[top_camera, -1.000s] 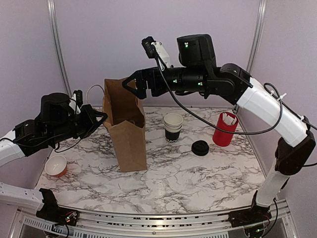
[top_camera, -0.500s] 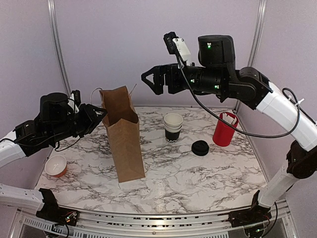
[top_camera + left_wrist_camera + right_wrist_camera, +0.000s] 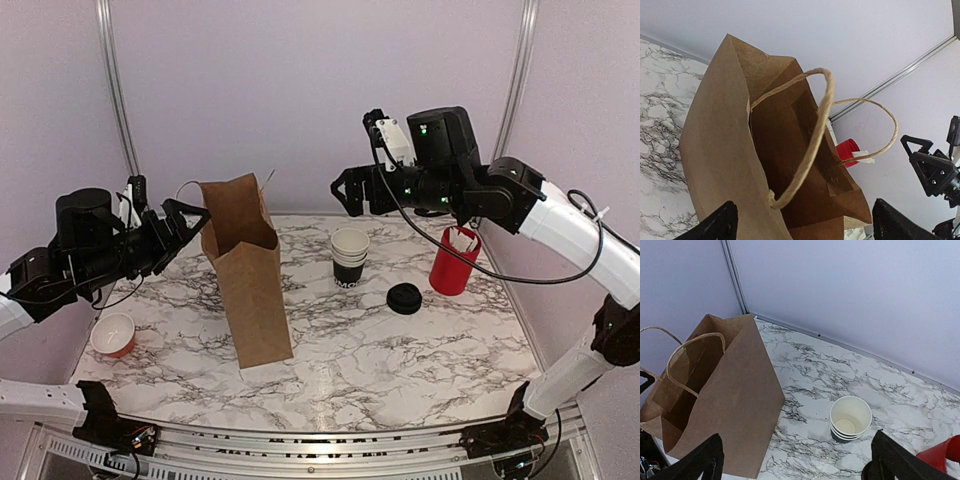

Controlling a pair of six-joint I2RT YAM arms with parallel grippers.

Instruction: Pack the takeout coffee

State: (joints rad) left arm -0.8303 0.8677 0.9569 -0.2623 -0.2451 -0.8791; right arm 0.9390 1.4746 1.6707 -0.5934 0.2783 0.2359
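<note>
**A:** Takeout coffee first: where does it sit in the overhead view?

**B:** I cannot tell; no lidded black cup shows there. A tall brown paper bag with twisted-paper handles (image 3: 255, 290) stands upright left of the middle of the marble-patterned bench (image 3: 400, 365), its mouth open. Toward the far edge is a stack of lidless black paper cups with white rims (image 3: 349, 257). A loose round black plastic lid (image 3: 404, 298) lies near the stack on its right. A red cylindrical container holding white packets (image 3: 455, 262) stands toward the far right corner. A small white-and-orange paper cup (image 3: 112, 335) sits at the left edge.

**A:** And the arms?

**B:** The left end effector (image 3: 192, 232) is level with the bag's top left edge, just beside it, jaws spread wide and gripping nothing. The right end effector (image 3: 342, 198) hangs in the air above the stack, jaws also wide and empty.

**A:** The left wrist view?

**B:** Its two black fingertips (image 3: 720, 225) stand far apart at the bottom of the picture, with the bag's open mouth and both handle loops beyond them. The inside that shows is bare brown paper. The bottom is hidden, so the takeout coffee cannot be seen.

**A:** The right wrist view?

**B:** The fingertips (image 3: 705, 460) are wide apart again. Below them are the bag on the left and the stack of cups on the right. The bag's interior lies in shadow, and I cannot tell what is in it.
</note>
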